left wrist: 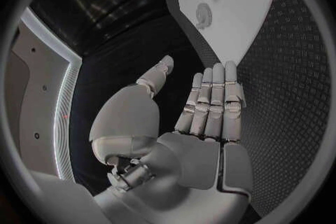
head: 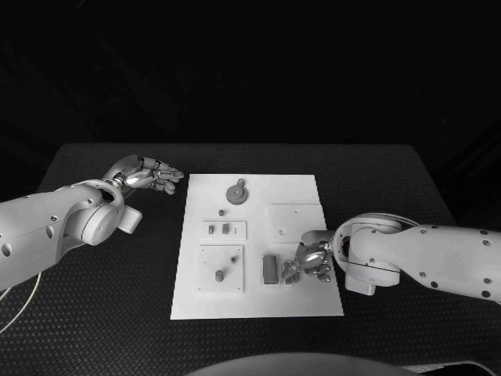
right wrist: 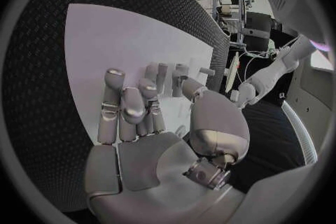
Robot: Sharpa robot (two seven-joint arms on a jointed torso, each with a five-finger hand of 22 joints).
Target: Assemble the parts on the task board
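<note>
The right hand [head: 314, 258] hovers low over the near right part of the task board [head: 301, 305], its fingers half curled above a small cluster of grey parts [head: 275, 270] that lie there; whether a fingertip already pinches one of them cannot be told from the head view, and in the right wrist view the fingers [right wrist: 114, 106] look parted over the standing pieces with nothing plainly between them. The left hand [head: 149, 174] waits off the board's far left corner above the black worktop [head: 115, 313], flat and released, holding nothing. A round disc part [head: 238, 193] sits at the board's far end, and small pegs stand in the square recesses on its left side. The step in hand appears to be picking a part from the near cluster. The next move likely calls for a clean pinch on a single piece without nudging its close neighbours.
</note>
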